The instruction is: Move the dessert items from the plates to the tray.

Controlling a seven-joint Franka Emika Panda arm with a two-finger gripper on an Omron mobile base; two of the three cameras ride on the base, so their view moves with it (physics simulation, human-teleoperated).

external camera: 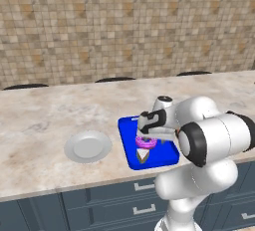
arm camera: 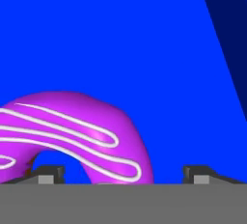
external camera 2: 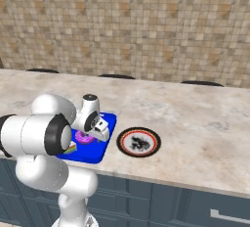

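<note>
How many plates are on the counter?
2: a plain grey plate left of the blue tray, and a black plate with a red-and-white rim right of it. None looks hidden.

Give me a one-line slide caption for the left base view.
Open claw above the pink-iced doughnut and cake wedge on the blue tray; grey plate sits empty.

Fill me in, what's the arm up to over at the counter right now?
The arm is moving desserts from plates to the blue tray. Its tool hangs low over the tray with the jaws apart, right above the pink doughnut, which lies on the tray. The cake wedge is on the tray too, just in front of the doughnut. The grey plate to the tray's left and the patterned plate to its right both sit bare on the counter.
</note>
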